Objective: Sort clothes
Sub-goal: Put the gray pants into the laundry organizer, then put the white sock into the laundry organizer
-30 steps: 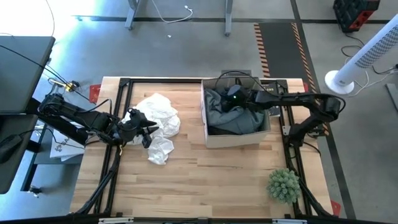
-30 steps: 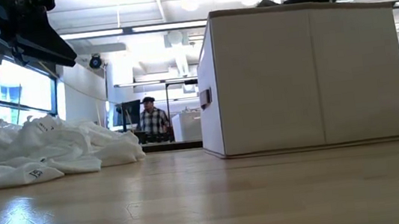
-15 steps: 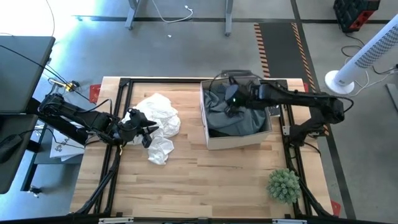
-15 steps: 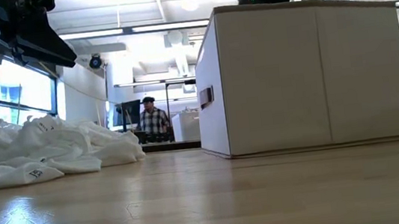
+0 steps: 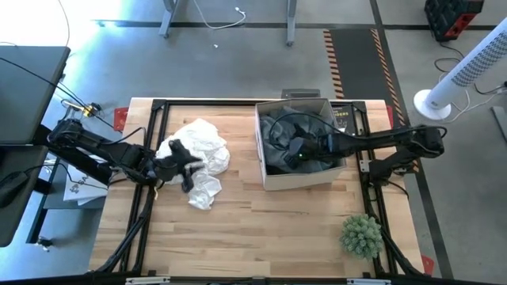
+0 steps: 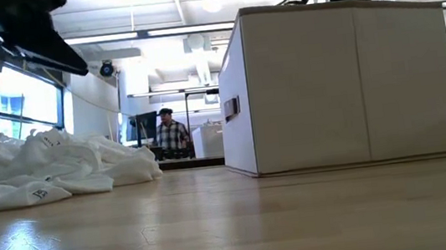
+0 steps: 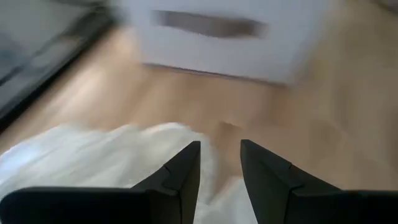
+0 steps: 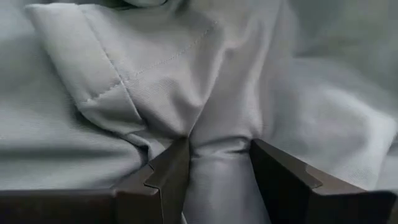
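Far left: left hand well above the tabletop, over the near edge of the white garment. Fingers parted by a narrow gap in the left wrist view, nothing between them, white cloth below and ahead of the tips. Crumpled white heap spread flat on the wood, partly under this hand and mostly just beyond it, toward the box. Same heap at the left of the low view, resting on the tabletop, apart from the box.

Middle: bare wood between the white heap and the box. Pale box upright on the tabletop, open at the top, tall and plain-sided in the low view.

Right: right hand down inside the box, pressed into the grey-green garment that fills it. Fingers a little apart, closed in on a raised fold of grey-green cloth bunched tight between them, seam and stitching just ahead of the tips. Dark cloth along the garment's near rim in the box, too unclear to name. Green plant-like ball on the tabletop well to the near side of this hand, outside the box.

Beyond the tabletop, in the low view, a person in a plaid shirt far off in the room.
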You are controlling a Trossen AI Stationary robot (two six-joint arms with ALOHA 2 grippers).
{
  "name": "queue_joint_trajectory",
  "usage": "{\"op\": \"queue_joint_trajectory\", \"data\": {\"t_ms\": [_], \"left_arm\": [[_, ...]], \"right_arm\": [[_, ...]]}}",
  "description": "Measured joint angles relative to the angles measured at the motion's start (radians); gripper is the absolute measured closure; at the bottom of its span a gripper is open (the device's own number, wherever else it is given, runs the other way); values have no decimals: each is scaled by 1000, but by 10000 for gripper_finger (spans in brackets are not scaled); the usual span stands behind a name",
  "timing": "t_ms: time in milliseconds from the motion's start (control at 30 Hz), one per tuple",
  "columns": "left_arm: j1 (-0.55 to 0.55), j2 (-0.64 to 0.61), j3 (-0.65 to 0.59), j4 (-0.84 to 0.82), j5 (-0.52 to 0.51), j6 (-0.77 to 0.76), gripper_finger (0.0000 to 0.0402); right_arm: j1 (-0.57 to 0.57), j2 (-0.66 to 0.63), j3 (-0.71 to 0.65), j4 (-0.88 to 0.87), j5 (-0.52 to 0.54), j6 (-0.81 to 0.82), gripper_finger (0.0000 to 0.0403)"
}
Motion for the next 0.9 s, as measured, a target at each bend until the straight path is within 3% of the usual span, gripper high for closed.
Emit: {"op": "queue_joint_trajectory", "data": {"t_ms": [100,233,367,600,700,800,900], "left_arm": [[-8,48,0,79,159,217,289],[-17,173,0,137,200,339,289],[-11,341,0,145,262,304,289],[64,608,0,153,267,148,289],[113,684,2,189,320,139,294],[153,729,6,251,393,155,325],[187,730,31,238,421,160,381]], "right_arm": [[27,-30,53,-37,49,-54,231],[102,-102,180,-41,195,-156,231],[212,-164,290,-33,331,-206,231],[387,-188,369,-16,399,-223,231],[441,-182,357,-1,402,-195,231],[485,-180,333,8,409,-128,231],[526,-175,293,17,414,-61,231]]}}
